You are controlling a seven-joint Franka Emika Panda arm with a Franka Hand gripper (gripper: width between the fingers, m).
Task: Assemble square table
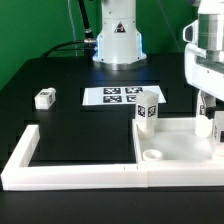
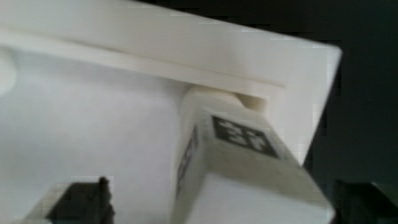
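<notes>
Straddling an upright leg block (image 2: 240, 150), the fingers (image 2: 80, 200) stood spread wide, holding nothing; the square table slab (image 1: 180, 148) lay at the tabletop's (image 1: 80, 130) 4 o'clock, braced against the border wall (image 1: 70, 172) for alignment.

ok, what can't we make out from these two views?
- Exterior view: the gripper covers the top of the leg under it; contact can't be judged.
- Exterior view: the tabletop is cut off by the right edge.
- Wrist view: blurred; the leg hides its own corner hole, so seating is unknown.
- Exterior view: the loose leg block tag is too small to read.
</notes>
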